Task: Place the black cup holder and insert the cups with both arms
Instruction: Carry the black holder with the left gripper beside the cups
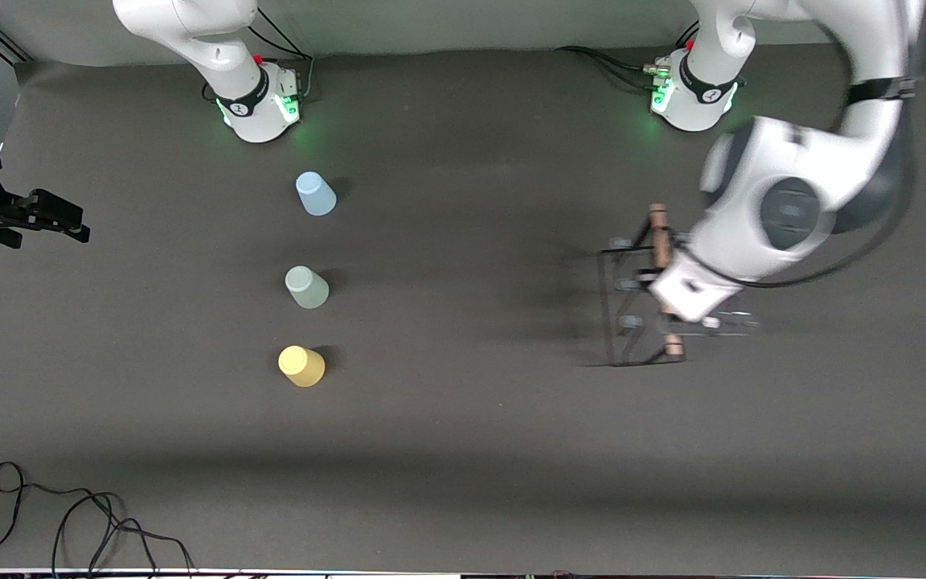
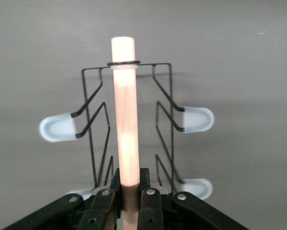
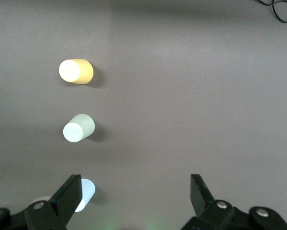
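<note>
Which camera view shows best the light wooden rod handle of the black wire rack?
The left wrist view: the light wooden rod handle runs unobstructed from the left end effector clamping it. The front view shows it partly covered by the arm; the right wrist view shows none.

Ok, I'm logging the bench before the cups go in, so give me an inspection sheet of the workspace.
Surface: dark grey table, no spills seen.
Job's things: black cup holder toward the left arm's end; light blue cup, pale green cup and yellow cup upside down in a row, yellow nearest the front camera.
Clutter: nothing seen.
Grippers: left tool shut on the holder's wooden handle; right tool open, waiting above the cups.
Cables: black loops at the table's near edge.
Surroundings: two white robot arm bases at the table's far edge.
</note>
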